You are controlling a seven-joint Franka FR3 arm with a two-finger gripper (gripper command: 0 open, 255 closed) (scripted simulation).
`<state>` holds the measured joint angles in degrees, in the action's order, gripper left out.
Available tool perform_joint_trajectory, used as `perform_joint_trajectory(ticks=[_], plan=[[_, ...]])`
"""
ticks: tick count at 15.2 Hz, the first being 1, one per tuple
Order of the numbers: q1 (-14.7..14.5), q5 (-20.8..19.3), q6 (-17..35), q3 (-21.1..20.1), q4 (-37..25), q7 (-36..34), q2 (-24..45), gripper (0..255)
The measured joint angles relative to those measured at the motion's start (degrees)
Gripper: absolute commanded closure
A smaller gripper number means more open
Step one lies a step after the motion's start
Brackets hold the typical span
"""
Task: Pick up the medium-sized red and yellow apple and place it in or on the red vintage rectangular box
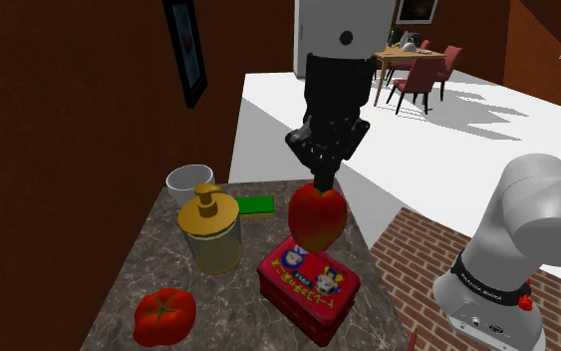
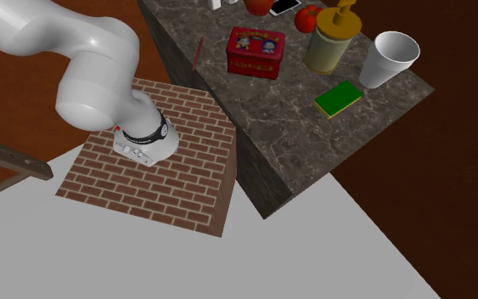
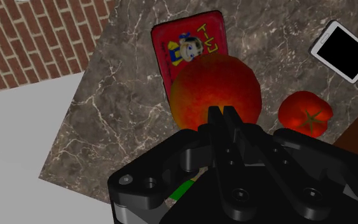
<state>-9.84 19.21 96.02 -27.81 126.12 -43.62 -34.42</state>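
Shoulder view: arm (image 1: 527, 214) base link at right edge, seated on brick-faced stand (image 1: 418, 249) lower right; upper link entering frame at top centre, wrist vertical. Gripper (image 1: 320, 185) mid-frame, pointed straight down. Clamped on crown of apple (image 1: 316, 217), red w/ yellow patches, hanging just under the black hand, off the marble counter (image 1: 119, 289). Directly below/in front: red box (image 1: 308, 287), lower centre, cartoon-kid lid. Gap btw apple and lid: can't tell. Left of apple: yellow-capped dispenser (image 1: 209, 231), white cup (image 1: 189, 182) behind it, green pad (image 1: 256, 205) flat btw cup and apple. Tomato (image 1: 164, 314) lower left, well apart from red box

Wrist view: fingers (image 3: 215, 121) nearly meeting, pinching apple at its top; red box past apple, one end covered by it. Tomato just beside apple; phone (image 3: 344, 51) farther out

2nd ext view: big elbow of arm upper left, bent over stand; red box top centre on counter
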Motion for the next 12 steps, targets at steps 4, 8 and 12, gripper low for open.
perform_joint_trajectory(ticks=[4, 8, 12], plan=[[-0.27, 0.58, 2.97, -0.52, 3.42, 0.48, -0.44, 255], [-0.48, 1.13, 5.77, -1.24, 6.20, 0.72, -0.45, 255], [-0.72, 1.75, 8.85, -1.94, 9.27, 1.10, -0.44, 255]])
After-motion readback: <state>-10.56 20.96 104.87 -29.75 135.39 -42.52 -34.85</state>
